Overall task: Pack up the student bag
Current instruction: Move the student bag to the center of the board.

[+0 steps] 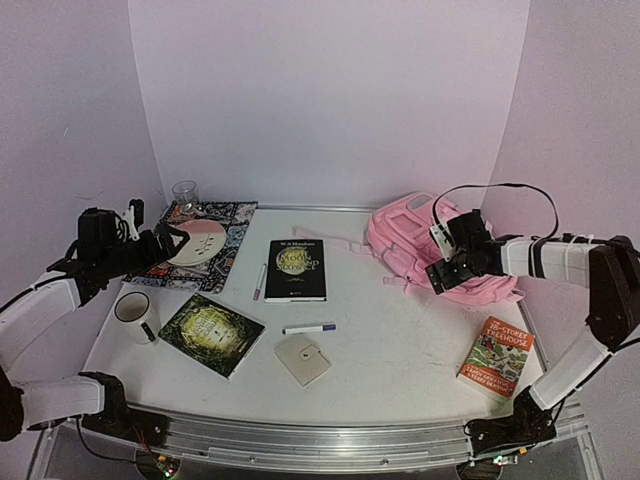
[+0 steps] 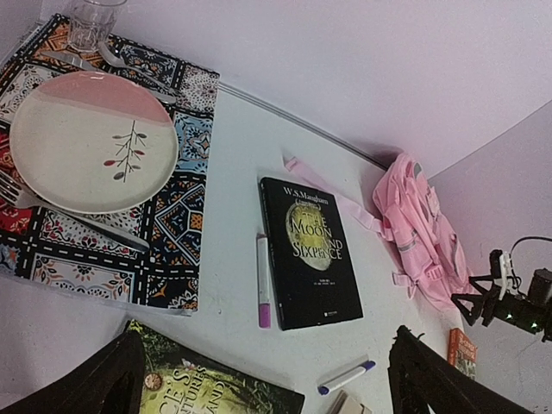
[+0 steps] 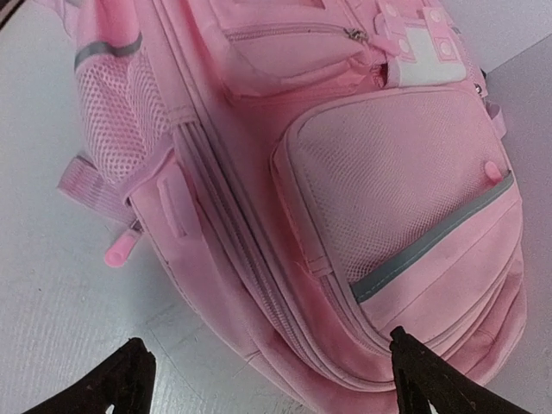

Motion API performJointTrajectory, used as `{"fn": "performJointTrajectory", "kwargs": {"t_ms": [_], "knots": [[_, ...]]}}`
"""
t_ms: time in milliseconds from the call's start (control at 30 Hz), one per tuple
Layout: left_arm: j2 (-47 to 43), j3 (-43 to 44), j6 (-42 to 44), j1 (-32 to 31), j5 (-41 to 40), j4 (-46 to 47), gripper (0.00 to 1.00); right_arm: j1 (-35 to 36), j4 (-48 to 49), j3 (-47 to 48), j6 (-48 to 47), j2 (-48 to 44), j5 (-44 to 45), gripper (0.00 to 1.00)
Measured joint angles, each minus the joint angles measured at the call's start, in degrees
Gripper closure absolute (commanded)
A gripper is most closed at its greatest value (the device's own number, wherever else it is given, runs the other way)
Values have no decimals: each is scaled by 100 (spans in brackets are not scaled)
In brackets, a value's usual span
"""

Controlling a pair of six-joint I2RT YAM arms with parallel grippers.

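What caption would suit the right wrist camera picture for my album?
Open right claw hovering over the pink student bag lying on the white table.

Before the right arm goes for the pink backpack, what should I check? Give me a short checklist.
1. Right gripper open and empty: ok.
2. Left gripper open and empty: ok.
3. Right gripper positioned over the student bag: ok.
4. Bag opened for packing: not ok, the zips in view look closed.
5. Black book and purple pen lying free on the table: ok.
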Motion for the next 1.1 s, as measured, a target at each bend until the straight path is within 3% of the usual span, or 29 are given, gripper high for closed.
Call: {"fn": "performJointTrajectory", "kwargs": {"t_ms": [300, 367, 467, 567, 867, 1100], "knots": [[395, -19, 2, -991, -461, 39, 4, 51, -508, 374, -187, 801, 746, 31], [495, -11, 2, -1175, -557, 48, 4, 51, -548, 443, -219, 989, 868, 44], [646, 8, 2, -1309, -693, 40, 4, 54, -589, 519, -214, 1199, 1041, 75], [676, 26, 1, -1382, -831, 46, 4, 74, -618, 589, -203, 1294, 1095, 98], [676, 127, 1, -1478, -1004, 56, 5, 658, -1434, 1347, 208, 1295, 1066, 100], [676, 233, -33, -1555, -1069, 54, 5, 1319, -2753, 2644, 1530, 1332, 1195, 100]]}}
